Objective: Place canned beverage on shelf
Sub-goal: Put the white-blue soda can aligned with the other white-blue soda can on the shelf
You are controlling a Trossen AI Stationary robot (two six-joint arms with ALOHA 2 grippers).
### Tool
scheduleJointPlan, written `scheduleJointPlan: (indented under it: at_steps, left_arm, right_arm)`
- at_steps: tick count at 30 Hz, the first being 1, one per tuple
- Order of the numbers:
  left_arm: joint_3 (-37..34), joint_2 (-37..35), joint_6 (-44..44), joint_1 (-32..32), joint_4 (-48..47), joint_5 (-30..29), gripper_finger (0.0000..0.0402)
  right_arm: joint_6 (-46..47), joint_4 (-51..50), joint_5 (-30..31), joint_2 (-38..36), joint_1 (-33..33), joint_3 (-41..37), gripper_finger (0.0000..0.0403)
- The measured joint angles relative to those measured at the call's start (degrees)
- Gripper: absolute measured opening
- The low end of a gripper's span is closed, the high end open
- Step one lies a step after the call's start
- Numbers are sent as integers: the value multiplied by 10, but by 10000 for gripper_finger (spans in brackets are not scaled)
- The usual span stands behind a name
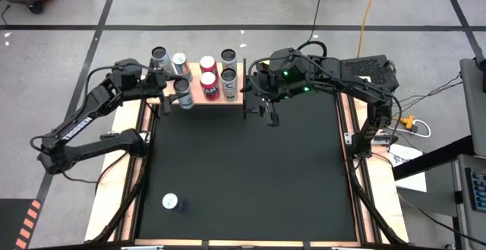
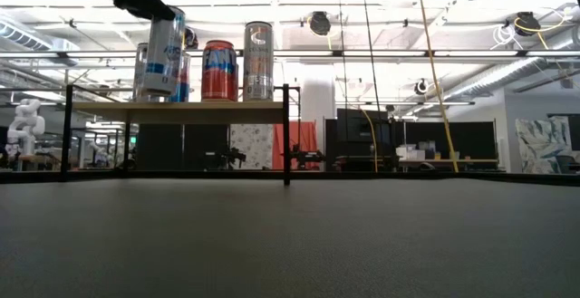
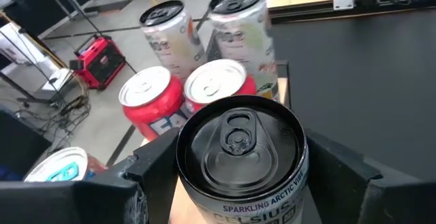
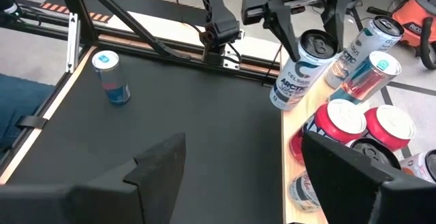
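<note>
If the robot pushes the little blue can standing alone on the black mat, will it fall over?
Probably, if pushed high up: the small blue-and-silver can stands upright, tall for its narrow base. Once down, its round body would likely roll across the flat black mat. Its smooth metal skin looks slippery.

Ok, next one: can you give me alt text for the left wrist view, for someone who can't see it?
The left hand grips a white Celsius can from both sides, its dark fingers at the bottom of the view. Beyond it, two red cans and two taller pale cans stand on the light-wood shelf, with the black mat alongside.
</note>
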Motion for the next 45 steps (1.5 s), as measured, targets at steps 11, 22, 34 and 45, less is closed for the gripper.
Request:
scheduleJointPlan:
  at_steps: [11,22,34,45]
  left_arm:
    - [0,19,-4,54,23,3,259]
    - [0,39,-19,68,28,-1,259]
    - [0,44,-19,69,28,-48,303]
    - [0,34,-45,68,41,-55,336]
  right_arm:
    - [0,0,0,0,0,0,270]
    - [0,0,0,0,0,0,270]
    - [0,0,0,0,0,0,270]
    - [0,0,0,0,0,0,270]
